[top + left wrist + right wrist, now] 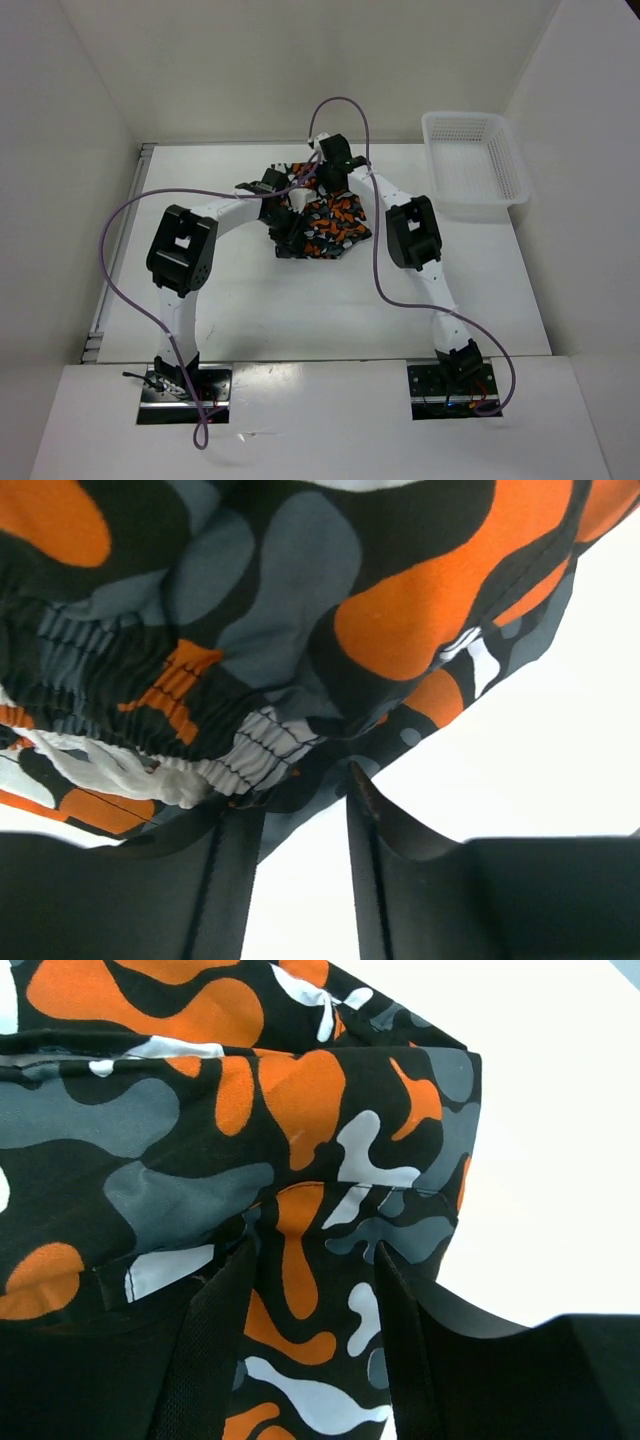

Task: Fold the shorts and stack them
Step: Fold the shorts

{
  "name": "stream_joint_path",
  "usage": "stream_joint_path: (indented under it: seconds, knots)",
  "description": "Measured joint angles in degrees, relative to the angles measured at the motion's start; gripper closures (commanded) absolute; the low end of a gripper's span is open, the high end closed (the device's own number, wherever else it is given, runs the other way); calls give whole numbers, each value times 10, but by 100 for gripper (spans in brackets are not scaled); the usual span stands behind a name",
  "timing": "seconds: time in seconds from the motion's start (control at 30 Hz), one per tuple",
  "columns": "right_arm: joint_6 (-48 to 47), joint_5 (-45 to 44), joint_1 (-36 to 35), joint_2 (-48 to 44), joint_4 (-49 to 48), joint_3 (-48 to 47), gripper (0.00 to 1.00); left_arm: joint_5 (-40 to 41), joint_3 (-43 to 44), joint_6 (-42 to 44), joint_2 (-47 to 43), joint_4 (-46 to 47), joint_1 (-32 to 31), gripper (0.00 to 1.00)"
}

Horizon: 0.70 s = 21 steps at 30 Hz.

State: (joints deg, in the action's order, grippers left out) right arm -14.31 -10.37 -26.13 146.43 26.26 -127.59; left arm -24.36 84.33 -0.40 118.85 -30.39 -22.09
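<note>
A: What is being shown from above?

B: A white table (250, 300) is being closed in by plain white walls (60, 150) on three sides. The shorts (325, 225) are being shown bunched in a heap near the middle, toward the far edge. A white mesh basket (470, 205) is being shown well apart from them, at the far right corner.

A: And the arms?

B: The left arm (185, 250) and the right arm (412, 235) are both being reached in over the shorts, with purple cables (375, 270) being looped above the table. The fingertips are being hidden by wrists and cloth, so the jaws cannot be judged here.

A: What is being seen at the left wrist?

B: The left gripper (295, 795) is being shown with its jaws apart, and bare table is being seen through the gap. The gathered waistband (120, 670) and a white drawstring (120, 770) are being shown just past the tips, and one tip is being covered by cloth. Whether anything is being pinched cannot be told.

A: And at the right wrist?

B: The right gripper (312, 1250) is being shown with its jaws apart and patterned cloth filling the space between them. Whether that fold is being clamped or only straddled cannot be told. The table is being seen only at the right, and most of the shorts are being cut off by the frame
</note>
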Motion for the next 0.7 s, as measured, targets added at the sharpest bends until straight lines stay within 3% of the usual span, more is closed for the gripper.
stream_joint_path:
  seconds: [0.27, 0.4, 0.6, 0.7]
  knots:
    - [11, -26, -2, -64, 27, 29, 40, 14, -1, 0, -10, -35, 15, 41]
    - [12, -34, -2, -152, 23, 83, 35, 36, 3, 0, -16, -59, 18, 30]
    - [3, -39, 0, -275, 2, 172, 25, 35, 20, 2, -30, -103, 20, 0]
    - [-3, -34, 3, -311, -4, 203, 21, 25, 46, 2, -47, -123, 20, 0]
